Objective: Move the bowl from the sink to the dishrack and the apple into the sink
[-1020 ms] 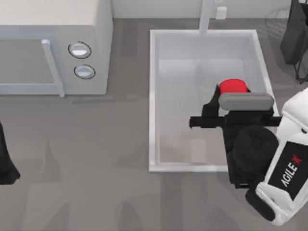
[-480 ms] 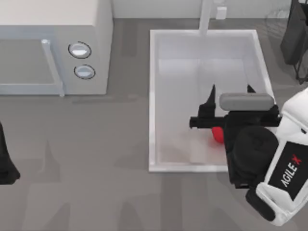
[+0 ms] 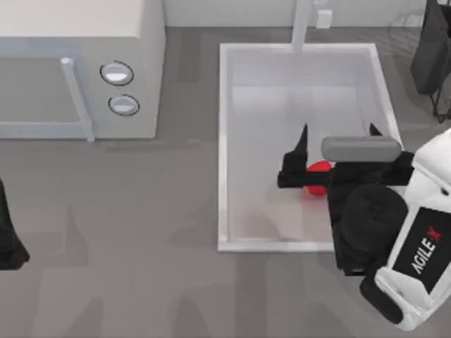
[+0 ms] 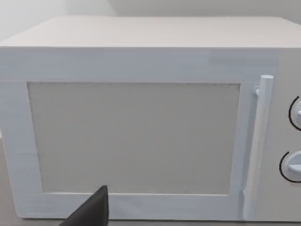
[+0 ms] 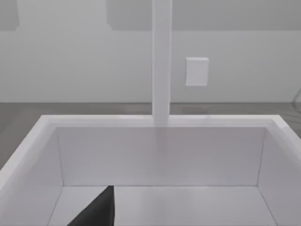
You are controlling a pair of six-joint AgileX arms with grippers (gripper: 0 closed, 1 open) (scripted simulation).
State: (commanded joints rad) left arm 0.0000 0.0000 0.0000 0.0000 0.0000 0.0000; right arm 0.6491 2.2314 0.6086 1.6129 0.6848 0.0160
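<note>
The large white rectangular sink (image 3: pixel 227 141) has smooth flat walls, a raised rim and a straight white faucet post (image 5: pixel 161 61) at its far side. The small bright red round apple (image 3: pixel 317 176) lies on the sink floor, partly covered by the black right gripper (image 3: pixel 338 134), whose jaws stand wide apart above it, with two pointed tips and nothing between them. On the left of the grey table (image 3: pixel 141 232) stands a white box-shaped microwave (image 4: pixel 136 127) with two round knobs and a bar handle. The thin grey wire dishrack (image 3: pixel 409 28) shows faintly at the far right corner. The left arm (image 3: pixel 8 232) is parked at the left edge; I cannot tell how its jaws stand.
</note>
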